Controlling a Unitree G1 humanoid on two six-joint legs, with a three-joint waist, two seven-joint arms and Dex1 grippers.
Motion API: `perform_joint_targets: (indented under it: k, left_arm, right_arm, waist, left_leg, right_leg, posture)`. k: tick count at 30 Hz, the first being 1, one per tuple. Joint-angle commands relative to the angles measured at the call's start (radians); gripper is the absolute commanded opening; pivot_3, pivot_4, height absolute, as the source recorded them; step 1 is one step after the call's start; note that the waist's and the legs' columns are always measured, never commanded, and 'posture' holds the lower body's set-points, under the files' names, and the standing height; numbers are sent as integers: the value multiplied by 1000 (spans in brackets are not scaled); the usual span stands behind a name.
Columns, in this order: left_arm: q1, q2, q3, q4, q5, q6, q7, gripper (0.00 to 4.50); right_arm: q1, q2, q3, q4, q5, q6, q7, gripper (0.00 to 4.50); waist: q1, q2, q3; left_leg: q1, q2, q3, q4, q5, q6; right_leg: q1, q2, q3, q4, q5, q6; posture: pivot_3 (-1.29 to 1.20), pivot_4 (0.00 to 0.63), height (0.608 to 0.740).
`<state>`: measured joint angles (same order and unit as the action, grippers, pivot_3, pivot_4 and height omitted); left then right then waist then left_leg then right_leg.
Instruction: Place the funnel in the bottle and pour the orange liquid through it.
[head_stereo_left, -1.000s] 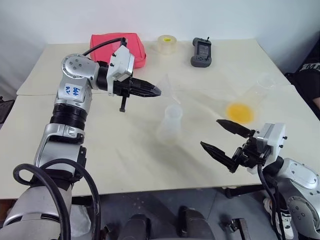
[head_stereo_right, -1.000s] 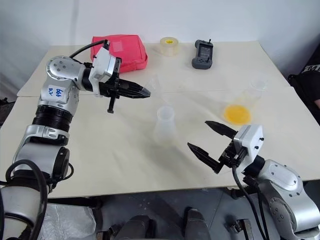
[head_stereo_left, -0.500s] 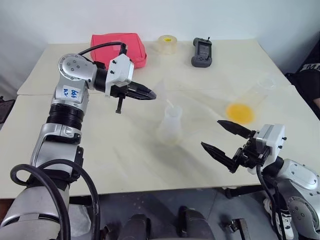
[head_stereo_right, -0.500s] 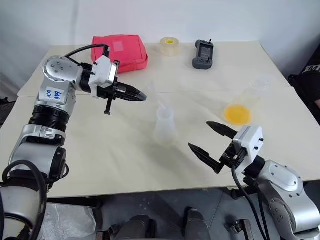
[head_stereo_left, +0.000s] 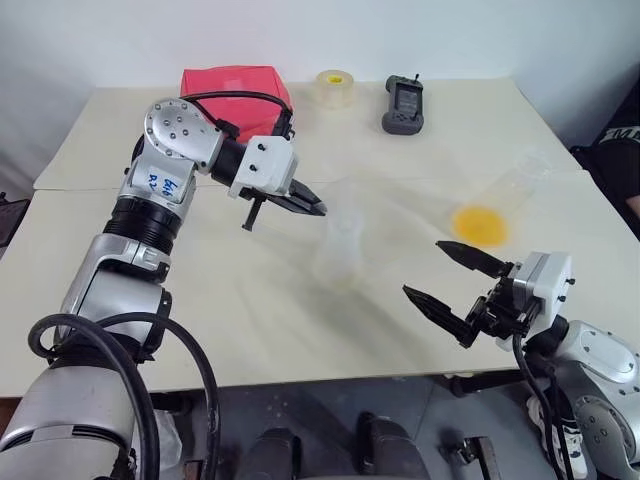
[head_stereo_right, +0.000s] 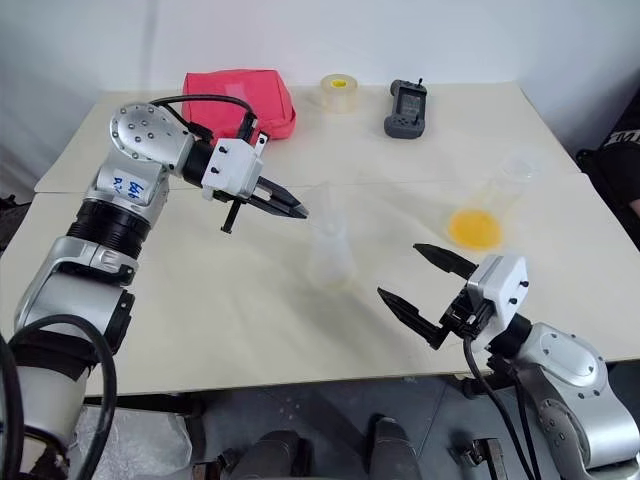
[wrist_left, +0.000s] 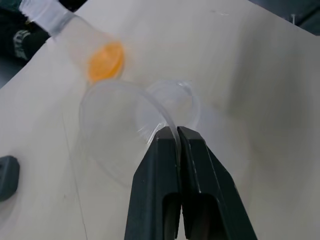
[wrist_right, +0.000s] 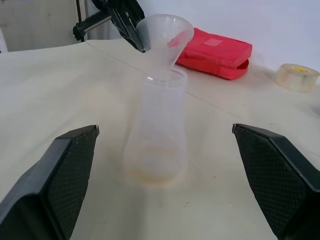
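Where it hung clear before, the funnel (wrist_right: 165, 37), pinched in the left gripper's (head_stereo_left: 316, 209) jaws, now tips into the bottle (wrist_right: 157, 130).

A cream table (head_stereo_left: 250, 320) stands against a plain white wall (head_stereo_left: 120, 40)

A pale cream table (head_stereo_left: 200, 300), made of two tops joined along a seam, carries everything. The clear bottle (head_stereo_left: 338, 250) stands near its middle. To the right stands a larger flask (head_stereo_left: 500, 200), holding orange liquid (head_stereo_left: 478, 222). Along the far edge sit a red pouch (head_stereo_left: 235, 88), a tape roll (head_stereo_left: 334, 86) and a dark handheld controller (head_stereo_left: 403, 104).
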<state>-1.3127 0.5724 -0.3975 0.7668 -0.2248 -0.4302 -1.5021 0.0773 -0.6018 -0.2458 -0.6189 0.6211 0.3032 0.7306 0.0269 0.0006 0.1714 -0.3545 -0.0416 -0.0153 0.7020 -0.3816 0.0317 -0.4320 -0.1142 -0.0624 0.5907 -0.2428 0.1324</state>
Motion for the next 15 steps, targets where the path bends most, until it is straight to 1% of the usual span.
perform_joint_targets:
  k: [1, 3, 6, 9, 15]
  left_arm:
    - [-56, 7, -45, 22, -35, -66, -112, 67]
    - [-69, 7, -68, 37, -45, -89, -112, 67]
    - [-89, -3, -97, 41, -62, -111, -112, 724]
    - [-105, -9, -112, 30, -86, -73, -112, 1510]
    - [-106, -6, -104, 13, -133, -45, -112, 3353]
  right_arm:
    - [11, 8, -20, -8, 5, -31, 4, 4500]
    - [13, 9, -18, -9, 3, -33, 3, 4500]
    - [24, 13, -18, -14, 0, -38, 0, 4500]
    - [28, 15, -20, -14, -2, -42, -4, 4500]
    - [24, 12, -26, -11, -2, -43, -5, 4500]
  waist:
    - [0, 0, 0]
    - [-1, 0, 0]
    - [-1, 0, 0]
    - [0, 0, 0]
    - [-1, 0, 0]
  left_leg:
    - [0, 0, 0, 0, 0, 0]
    - [0, 0, 0, 0, 0, 0]
    - [0, 0, 0, 0, 0, 0]
    - [0, 0, 0, 1, 0, 1]
    - [0, 0, 0, 1, -1, 1]
  right_leg:
    - [0, 0, 0, 0, 0, 0]
    - [0, 0, 0, 0, 0, 0]
    - [0, 0, 0, 0, 0, 0]
    - [0, 0, 0, 0, 0, 0]
    - [0, 0, 0, 0, 0, 0]
  posture:
    - [0, 150, 740]
    - [0, 150, 740]
    - [0, 150, 740]
    - [0, 150, 740]
    - [0, 150, 740]
